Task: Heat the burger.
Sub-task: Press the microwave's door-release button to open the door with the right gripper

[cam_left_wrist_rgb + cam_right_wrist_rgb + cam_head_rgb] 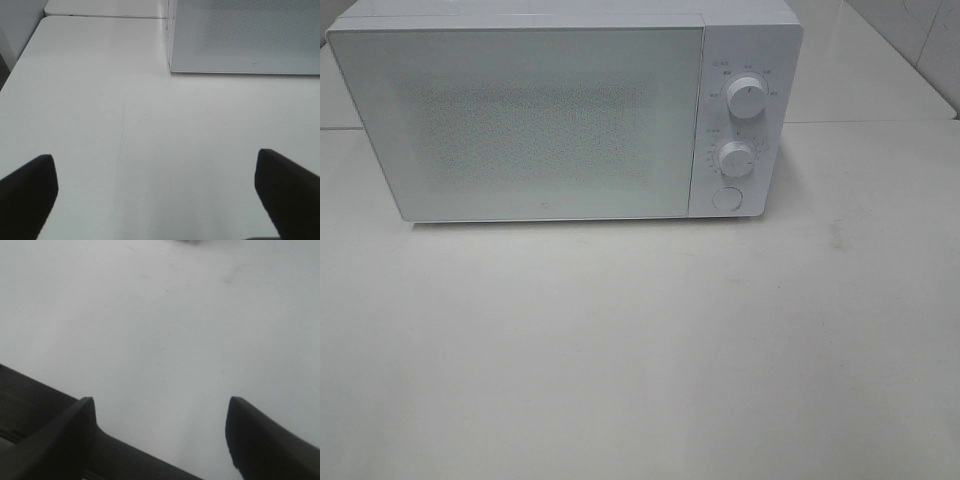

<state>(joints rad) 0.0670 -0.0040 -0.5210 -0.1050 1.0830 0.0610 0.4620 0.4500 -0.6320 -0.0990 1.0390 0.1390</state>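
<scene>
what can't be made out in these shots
- burger: in no view; in the exterior high view the speckled microwave door hides anything inside.
- markings round the upper dial and lower dial: too small, blurred.
- left wrist view: door cut off by the frame edge.
- right wrist view: dark smudge at the edge, cut off, unidentifiable.
- left fingers and right fingers: only tips show; arms absent from the high view.

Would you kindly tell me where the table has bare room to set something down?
The broad stretch of table in front of the microwave is bare, as is the strip to the right of its dials. Only the back, where the microwave stands, is taken.
</scene>
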